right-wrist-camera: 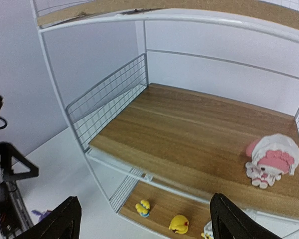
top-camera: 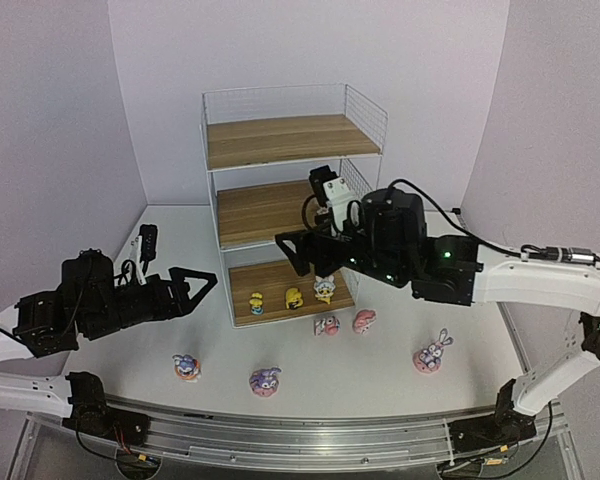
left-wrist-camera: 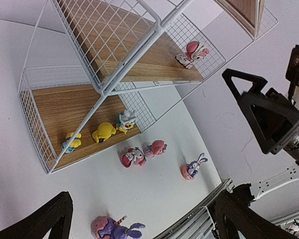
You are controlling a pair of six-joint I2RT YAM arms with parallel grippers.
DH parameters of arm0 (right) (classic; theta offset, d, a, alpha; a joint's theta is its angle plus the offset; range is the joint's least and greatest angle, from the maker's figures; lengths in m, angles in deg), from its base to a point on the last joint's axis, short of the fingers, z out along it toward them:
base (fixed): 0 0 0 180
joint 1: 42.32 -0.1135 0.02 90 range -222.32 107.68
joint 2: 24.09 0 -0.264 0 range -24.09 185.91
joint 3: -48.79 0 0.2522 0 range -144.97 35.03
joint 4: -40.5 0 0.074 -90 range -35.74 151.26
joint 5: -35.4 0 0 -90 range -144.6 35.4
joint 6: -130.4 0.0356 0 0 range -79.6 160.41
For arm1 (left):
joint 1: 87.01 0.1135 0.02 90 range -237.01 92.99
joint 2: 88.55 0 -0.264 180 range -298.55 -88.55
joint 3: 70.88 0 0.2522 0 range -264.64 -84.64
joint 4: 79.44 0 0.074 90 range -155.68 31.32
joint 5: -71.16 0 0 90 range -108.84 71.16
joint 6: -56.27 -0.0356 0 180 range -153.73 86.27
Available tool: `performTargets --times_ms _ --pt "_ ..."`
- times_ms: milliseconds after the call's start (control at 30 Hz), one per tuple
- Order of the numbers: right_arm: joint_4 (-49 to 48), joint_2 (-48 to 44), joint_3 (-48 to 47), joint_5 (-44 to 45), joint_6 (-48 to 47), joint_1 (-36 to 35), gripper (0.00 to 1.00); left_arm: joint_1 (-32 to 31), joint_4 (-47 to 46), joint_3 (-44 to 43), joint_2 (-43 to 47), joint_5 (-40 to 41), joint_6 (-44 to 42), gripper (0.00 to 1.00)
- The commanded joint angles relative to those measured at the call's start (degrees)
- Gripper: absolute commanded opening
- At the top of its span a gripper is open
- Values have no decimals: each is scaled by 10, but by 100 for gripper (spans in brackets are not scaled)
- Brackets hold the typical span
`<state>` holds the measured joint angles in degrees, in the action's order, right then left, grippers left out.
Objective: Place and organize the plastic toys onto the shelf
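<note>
On the middle board of the shelf [right-wrist-camera: 105, 102], at its 3 o'clock end in the right wrist view, one pink-and-white toy [right-wrist-camera: 270, 159] sits just inside the wire side. It looks placed there to start a row, leaving room beside it for its two mates. The right end effector [right-wrist-camera: 147, 226] hangs in front of that tier, fingers spread wide with nothing between them. Along the front edge of the bottom board stand the three yellowish toys [top-camera: 294, 297], one beside the next (one kind per tier seems to be the scheme). That would leave the bare top board for the bunnies.

On the bench [top-camera: 380, 395], the other two pink-and-white toys [top-camera: 327, 325] lie close together just off the shelf's front, at about 5 o'clock from it and near the right arm. The three purple bunnies [top-camera: 265, 381] are scattered closer to the arm bases, at roughly 7, 6 and 4 o'clock from the shelf. The left end effector [top-camera: 195, 288] hovers at 8 o'clock from the shelf, fingers apart and empty.

The toys are tiny, glossy moulded figures. The bunnies have long ears and pink disc bases, and the pink ones have big round heads, all small against the wide fingers.
</note>
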<state>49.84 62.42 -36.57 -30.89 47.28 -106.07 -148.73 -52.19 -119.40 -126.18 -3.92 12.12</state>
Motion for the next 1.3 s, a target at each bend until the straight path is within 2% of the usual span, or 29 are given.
performTargets --times_ms 0,33,133,300,367,533,667,800,933,1067,1267 --pt "83 -74 93 -134 57 -2 88 0 -14 4 26 -14 -14 100" --pt "99 -83 115 -140 70 -2 89 0 -14 5 26 -16 -13 100" --pt "137 -98 166 -81 151 -2 89 0 -12 9 23 -19 -6 100" --pt "140 -55 223 27 358 0 88 0 -18 18 6 -22 9 100" --pt "139 -13 221 44 441 0 87 0 -25 22 -4 -25 13 100" --pt "139 101 163 68 520 7 85 1 -53 30 -25 -42 18 100" --pt "138 121 161 124 627 14 85 0 -62 30 -35 -49 21 100" --pt "129 117 151 157 631 14 87 0 -65 34 -36 -54 22 100" --pt "126 141 141 146 653 14 88 0 -66 36 -34 -53 22 100" --pt "126 173 141 152 699 14 85 1 -65 38 -30 -54 25 100" --pt "126 223 106 160 701 17 82 0 -66 53 -19 -59 39 100"
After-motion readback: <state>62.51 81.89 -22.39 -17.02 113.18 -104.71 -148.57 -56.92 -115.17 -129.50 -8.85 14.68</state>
